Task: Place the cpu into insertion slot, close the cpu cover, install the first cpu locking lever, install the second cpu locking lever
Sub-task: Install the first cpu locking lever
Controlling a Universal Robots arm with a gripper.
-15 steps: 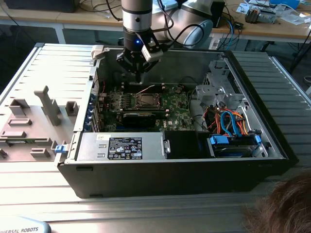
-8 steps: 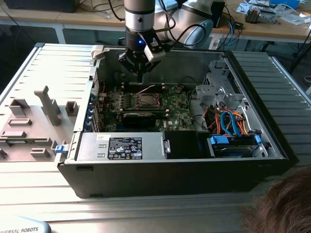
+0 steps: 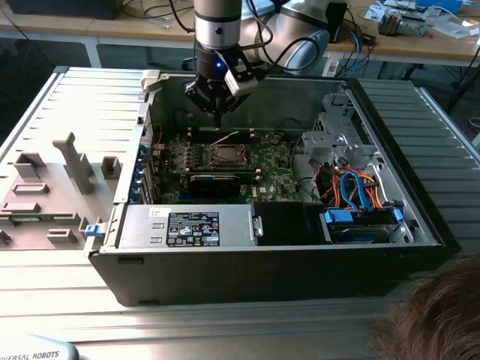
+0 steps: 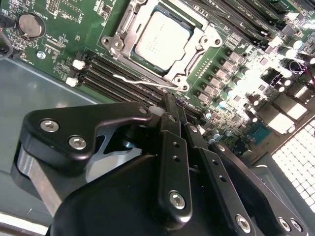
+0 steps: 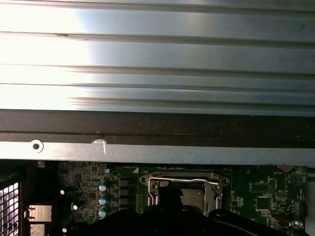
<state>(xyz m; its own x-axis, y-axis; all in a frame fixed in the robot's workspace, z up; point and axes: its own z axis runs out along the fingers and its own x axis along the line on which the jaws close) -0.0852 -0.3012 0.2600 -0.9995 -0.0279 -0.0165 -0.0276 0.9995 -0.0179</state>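
We see gripper [image 3: 217, 116] pinched narrow, holding nothing, above mobo. Cpu [image 4: 162, 33] sits in socket w/ cpu cover [image 4: 197, 49] closed round it.

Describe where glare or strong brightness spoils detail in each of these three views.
In the first wrist view, the ribbed metal table reflects a white patch; in the second wrist view, the green board washes out beside the cpu; the exterior view has glare on the table at left, the case interior darker.

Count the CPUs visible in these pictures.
1: the cpu lies in the motherboard socket, framed by the cpu cover in the second wrist view. Others could be hidden elsewhere in the case.
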